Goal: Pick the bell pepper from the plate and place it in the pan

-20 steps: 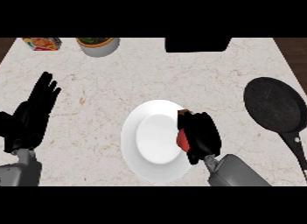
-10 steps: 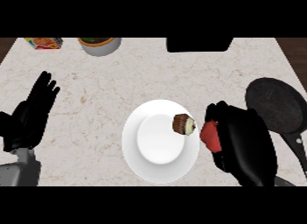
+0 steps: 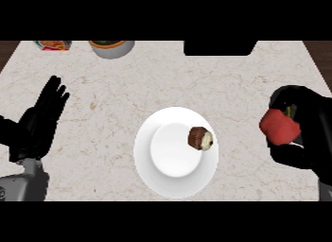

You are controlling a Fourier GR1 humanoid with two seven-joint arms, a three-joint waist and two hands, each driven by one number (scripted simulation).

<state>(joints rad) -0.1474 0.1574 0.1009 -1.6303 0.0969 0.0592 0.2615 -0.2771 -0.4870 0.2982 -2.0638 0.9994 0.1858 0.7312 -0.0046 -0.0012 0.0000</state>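
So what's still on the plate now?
On the plate only a small brown-and-cream cupcake-like item shows, near its right edge. The red pepper is off it, in the right hand, which covers the pan.

The right robot hand [image 3: 309, 137] is covering most of the pan [image 3: 285, 94]. The bowl [image 3: 111, 47] and packet [image 3: 54, 45] at the desk's [image 3: 126, 85] far edge are being cut off.

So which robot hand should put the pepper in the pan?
The right robot hand: it already holds the red bell pepper at the right side, over where the pan lies. The left robot hand rests open at the far left.
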